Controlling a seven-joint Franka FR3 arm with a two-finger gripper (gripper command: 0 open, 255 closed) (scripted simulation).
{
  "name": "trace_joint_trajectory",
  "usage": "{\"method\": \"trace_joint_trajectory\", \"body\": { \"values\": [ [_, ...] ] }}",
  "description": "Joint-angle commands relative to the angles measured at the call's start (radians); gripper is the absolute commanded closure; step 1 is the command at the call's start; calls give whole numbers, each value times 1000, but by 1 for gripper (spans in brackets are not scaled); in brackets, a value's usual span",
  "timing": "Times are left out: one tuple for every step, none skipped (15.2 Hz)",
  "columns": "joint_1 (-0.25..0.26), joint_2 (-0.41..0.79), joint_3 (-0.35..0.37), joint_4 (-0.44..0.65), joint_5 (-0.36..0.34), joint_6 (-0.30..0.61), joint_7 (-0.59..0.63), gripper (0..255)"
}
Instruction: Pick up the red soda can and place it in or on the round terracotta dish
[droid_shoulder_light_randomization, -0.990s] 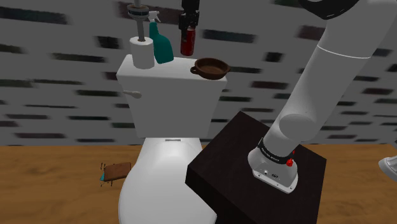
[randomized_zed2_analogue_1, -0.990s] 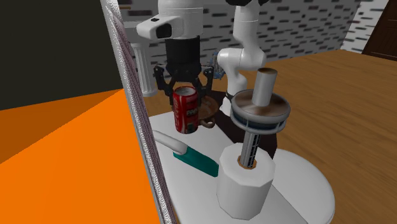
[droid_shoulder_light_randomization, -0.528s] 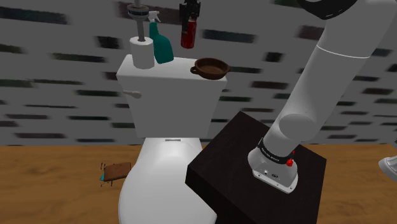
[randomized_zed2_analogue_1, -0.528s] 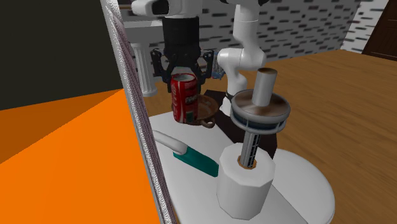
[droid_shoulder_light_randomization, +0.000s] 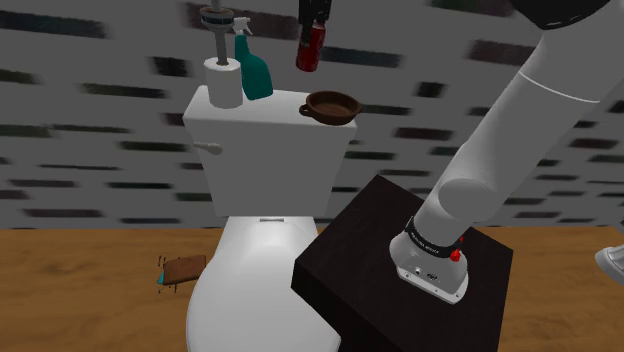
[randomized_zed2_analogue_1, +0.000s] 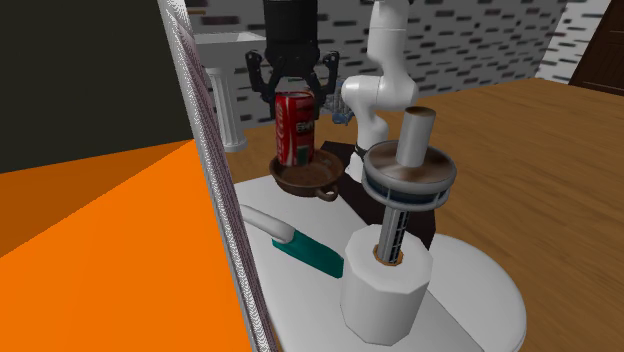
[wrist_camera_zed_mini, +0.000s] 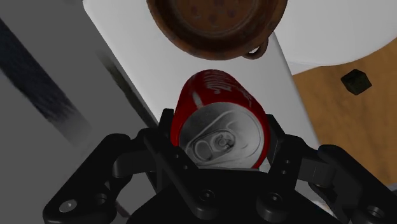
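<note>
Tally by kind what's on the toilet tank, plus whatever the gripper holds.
Red soda can, held in the gripper: 1
Brown round dish: 1
Teal spray bottle: 1
White toilet paper roll: 1
Grey post standing in the roll: 1
Total: 5

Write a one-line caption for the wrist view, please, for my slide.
Gripper clasps the red soda can over the white toilet tank, the round brown dish just beyond the can.
</note>
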Motion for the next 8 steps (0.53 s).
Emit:
{"method": "trace_joint_trajectory", "body": {
  "values": [
    [-4,-86,-3,-79,-14,-5,-5,255],
    [-7,-123,-5,-113,-21,-8,-9,255],
    [-10,-160,-6,-145,-28,-13,-12,255],
    [-14,-197,-8,-175,-34,-18,-16,255],
    [-17,-233,-10,-204,-41,-25,-20,255],
    [-21,-269,-12,-232,-48,-33,-24,255],
    [-24,-291,-14,-248,-52,-39,-27,255],
    [-25,-294,-14,-264,-52,-25,-26,255]
  ]
}}
